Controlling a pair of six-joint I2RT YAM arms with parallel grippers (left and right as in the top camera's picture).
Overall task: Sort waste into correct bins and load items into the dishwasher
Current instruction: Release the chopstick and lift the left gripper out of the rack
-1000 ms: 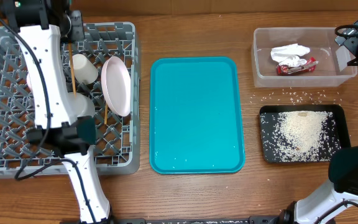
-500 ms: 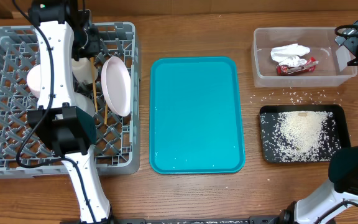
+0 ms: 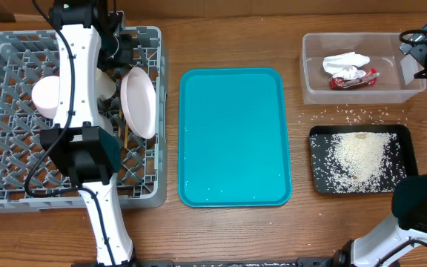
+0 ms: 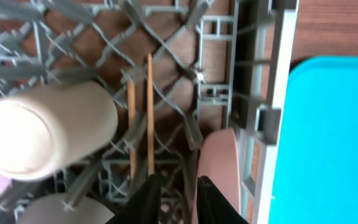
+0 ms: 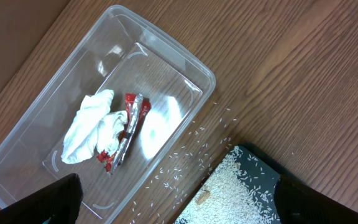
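I judge I'm loading the dish rack: my left gripper, bottom centre, jaws slightly parted and empty beside the chopsticks, should next lift clear.

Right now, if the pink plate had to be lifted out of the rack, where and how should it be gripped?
Probably by its top rim, coming straight down, one finger on each face. The pink plate stands on edge, leaning, among the pegs of the rack, so only its rim is free, and the cup crowds one face.
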